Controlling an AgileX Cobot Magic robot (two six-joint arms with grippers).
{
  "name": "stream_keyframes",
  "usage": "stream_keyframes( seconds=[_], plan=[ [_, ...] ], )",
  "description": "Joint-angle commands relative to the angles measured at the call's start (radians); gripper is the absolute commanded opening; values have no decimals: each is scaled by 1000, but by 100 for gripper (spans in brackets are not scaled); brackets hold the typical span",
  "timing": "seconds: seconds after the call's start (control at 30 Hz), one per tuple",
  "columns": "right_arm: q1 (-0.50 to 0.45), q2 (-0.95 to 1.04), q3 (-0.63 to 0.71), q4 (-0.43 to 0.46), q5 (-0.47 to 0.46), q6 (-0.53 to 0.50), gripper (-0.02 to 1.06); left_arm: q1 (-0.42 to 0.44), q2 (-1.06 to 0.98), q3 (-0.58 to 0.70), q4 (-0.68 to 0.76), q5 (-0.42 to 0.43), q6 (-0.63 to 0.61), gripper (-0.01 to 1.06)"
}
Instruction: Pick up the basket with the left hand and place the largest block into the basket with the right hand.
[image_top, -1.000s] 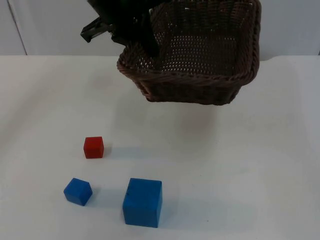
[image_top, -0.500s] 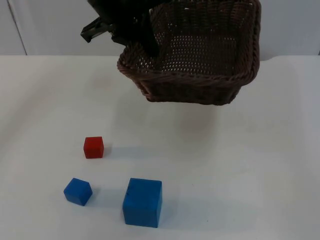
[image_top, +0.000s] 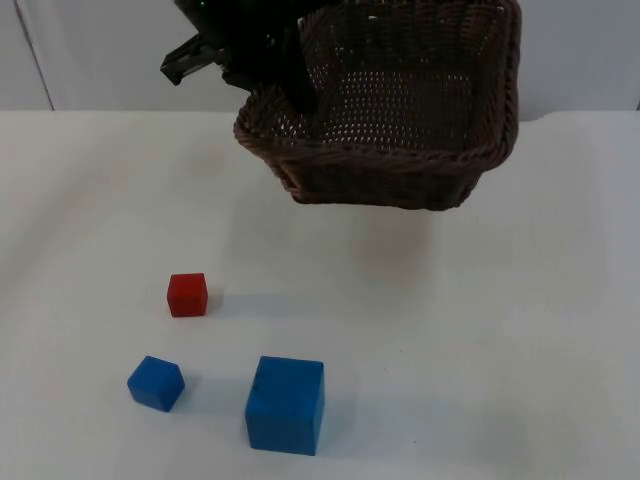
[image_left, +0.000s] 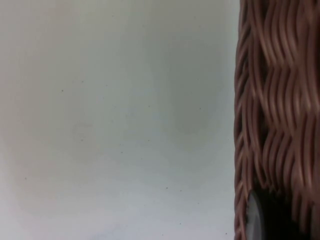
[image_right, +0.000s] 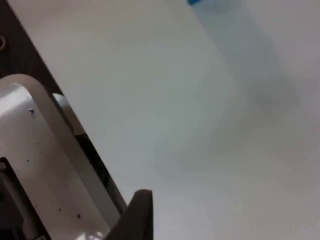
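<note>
While the left pincer (image_top: 262, 62) held the basket (image_top: 385, 175) by its rim aloft at the far side, the largest blue block (image_top: 286, 404) sat untouched near on the desk (image_top: 500, 330), awaiting the right pincer, which was open and empty.

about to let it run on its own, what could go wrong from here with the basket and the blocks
1. The left gripper holds the basket by one rim corner, raised and tilted, so it might slip or tip further once a block lands inside.
2. The big blue block sits close to the small blue block and the red block; the right arm could nudge one or grasp the wrong blue one.
</note>
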Motion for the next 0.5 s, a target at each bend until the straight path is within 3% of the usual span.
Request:
stream_keyframes(
  seconds=[0.0,0.03,0.17,0.47],
  plan=[
    [74,107,-5,-14,-128,24,94,-3,-13,-3,-22,-10,-4,0],
    [74,107,-5,-14,-128,24,94,-3,-13,-3,-22,-10,-4,0],
    [140,310,-5,-17,-303,-2,94,-3,-13,-3,-14,-10,-4,0],
    [142,550,-149,-41,-336,-81,94,-3,-13,-3,-7,-11,-4,0]
  ],
)
